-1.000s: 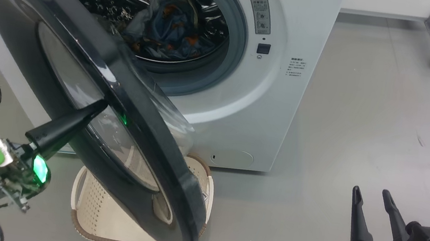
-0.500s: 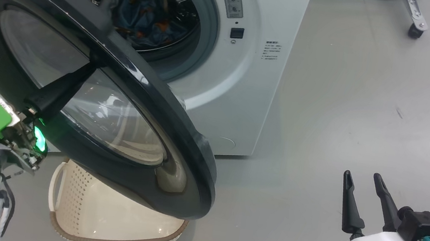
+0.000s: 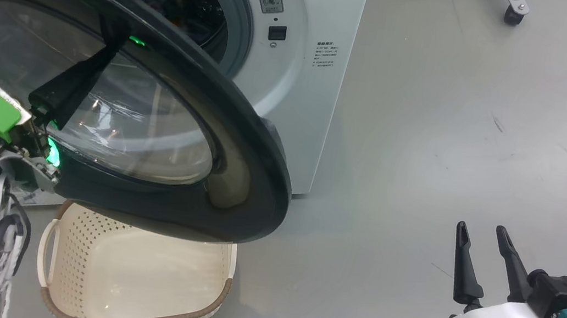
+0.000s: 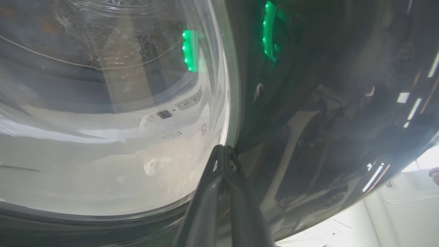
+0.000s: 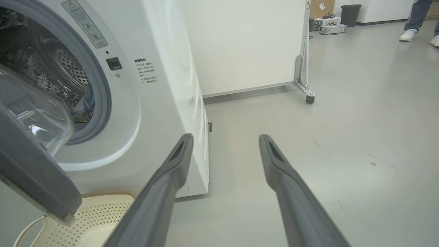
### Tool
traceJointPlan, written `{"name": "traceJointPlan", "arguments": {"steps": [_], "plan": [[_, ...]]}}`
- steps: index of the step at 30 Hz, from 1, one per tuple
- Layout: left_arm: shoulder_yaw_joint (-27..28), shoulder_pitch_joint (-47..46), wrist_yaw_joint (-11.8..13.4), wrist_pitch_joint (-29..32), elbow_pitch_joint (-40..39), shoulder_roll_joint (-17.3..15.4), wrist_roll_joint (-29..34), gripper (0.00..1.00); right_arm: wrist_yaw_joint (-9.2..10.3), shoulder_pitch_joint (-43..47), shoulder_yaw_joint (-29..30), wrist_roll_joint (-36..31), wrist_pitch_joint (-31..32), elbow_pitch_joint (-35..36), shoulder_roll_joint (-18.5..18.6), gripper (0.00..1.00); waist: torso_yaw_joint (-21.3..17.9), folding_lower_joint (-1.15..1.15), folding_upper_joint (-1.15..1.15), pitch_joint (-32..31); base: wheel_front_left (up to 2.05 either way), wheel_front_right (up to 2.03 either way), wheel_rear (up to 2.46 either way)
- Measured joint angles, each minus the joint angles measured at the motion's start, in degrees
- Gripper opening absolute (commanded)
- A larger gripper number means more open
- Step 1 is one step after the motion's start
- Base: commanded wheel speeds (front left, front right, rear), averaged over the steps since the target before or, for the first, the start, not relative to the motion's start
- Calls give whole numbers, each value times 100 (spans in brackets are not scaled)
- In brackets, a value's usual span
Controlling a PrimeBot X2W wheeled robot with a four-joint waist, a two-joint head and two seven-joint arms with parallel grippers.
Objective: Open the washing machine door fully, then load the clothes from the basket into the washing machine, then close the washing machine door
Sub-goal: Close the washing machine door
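Smooth grey floor (image 3: 429, 146), white washing machine (image 3: 297, 100) standing on it, cream basket (image 3: 83, 242) just in front, wheeled panel (image 5: 247, 44) beyond.

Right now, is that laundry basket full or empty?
Empty, as far as shows: the basket has a bare cream floor, though the door hides its far end. Clothes lie inside the drum.

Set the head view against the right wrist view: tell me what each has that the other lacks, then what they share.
Head view: the shut left gripper, tips at the glass edge of the washing machine door. Right wrist view: a person's shoes and a dark bin in the far background. Both: the washing machine, that door part-open, the basket, the open right gripper.
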State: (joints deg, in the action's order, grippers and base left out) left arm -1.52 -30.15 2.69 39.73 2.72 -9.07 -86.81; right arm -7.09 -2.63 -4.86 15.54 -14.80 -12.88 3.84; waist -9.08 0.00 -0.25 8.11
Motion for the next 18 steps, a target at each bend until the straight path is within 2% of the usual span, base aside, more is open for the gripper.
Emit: {"name": "traceJointPlan", "arguments": {"steps": [12,18], "plan": [[-2,-558,-179,-296,665,37,116,0,0,-20,65,0,0,4,-21,100,-6,0,0,90,0,0,0],[-252,-632,-445,-298,900,123,409,0,0,-20,201,0,0,-4,-23,100,114,0,0,50,0,0,0]]}}
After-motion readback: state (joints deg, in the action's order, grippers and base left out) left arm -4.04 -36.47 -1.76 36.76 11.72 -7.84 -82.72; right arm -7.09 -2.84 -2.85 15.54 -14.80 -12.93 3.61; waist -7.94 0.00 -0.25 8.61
